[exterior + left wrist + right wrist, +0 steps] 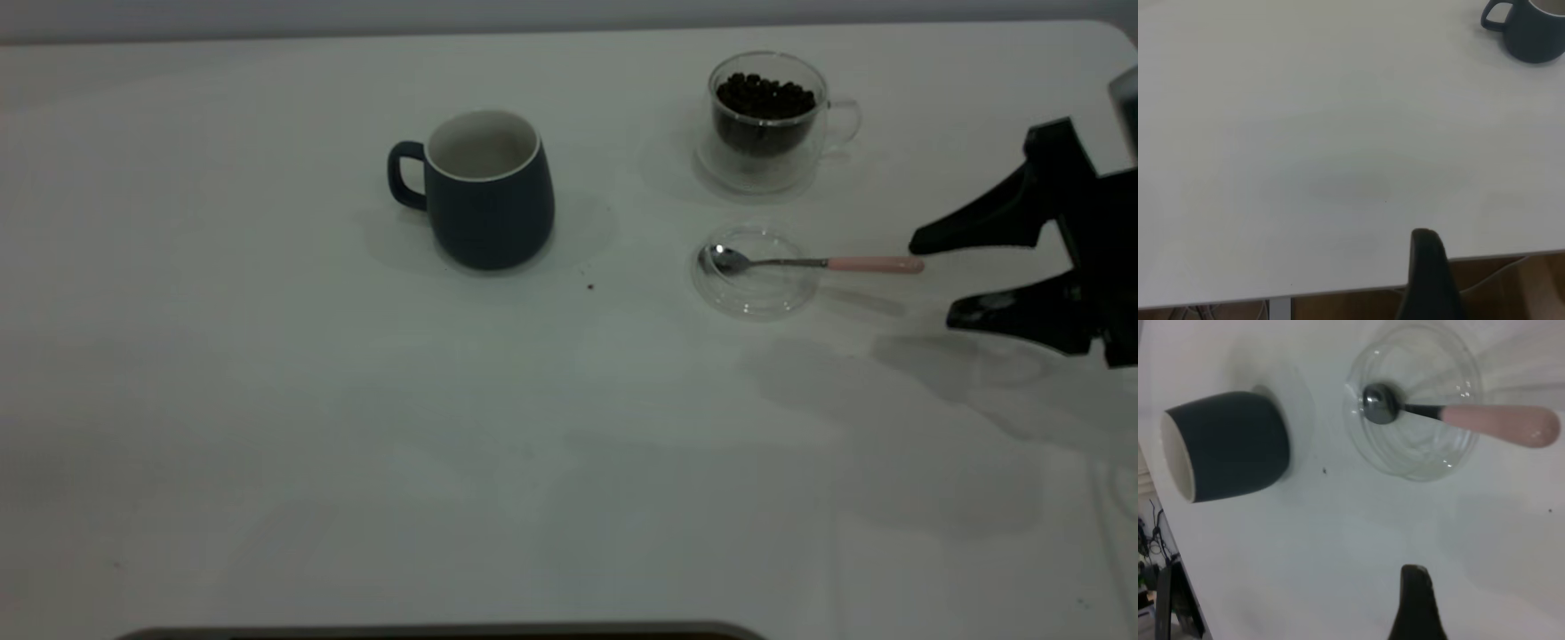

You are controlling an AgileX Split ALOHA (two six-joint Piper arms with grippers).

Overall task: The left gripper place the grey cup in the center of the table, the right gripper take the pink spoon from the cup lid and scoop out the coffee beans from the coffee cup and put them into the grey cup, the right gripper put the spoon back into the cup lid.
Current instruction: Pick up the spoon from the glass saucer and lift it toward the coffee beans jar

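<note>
Glossy metal-bowled pink spoon on glass cup lid

High exterior view, wrist views share grey cup

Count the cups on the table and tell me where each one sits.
2. The grey cup stands near the table's middle, handle toward the left arm's side. The coffee cup, holding coffee beans, stands farther back toward the right arm's side, behind the cup lid.

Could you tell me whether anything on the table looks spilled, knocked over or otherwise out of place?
Nothing much. The grey cup and coffee cup stand upright, and the pink spoon rests in the cup lid. Only a dark speck, perhaps a stray crumb, lies on the table near the grey cup.
</note>
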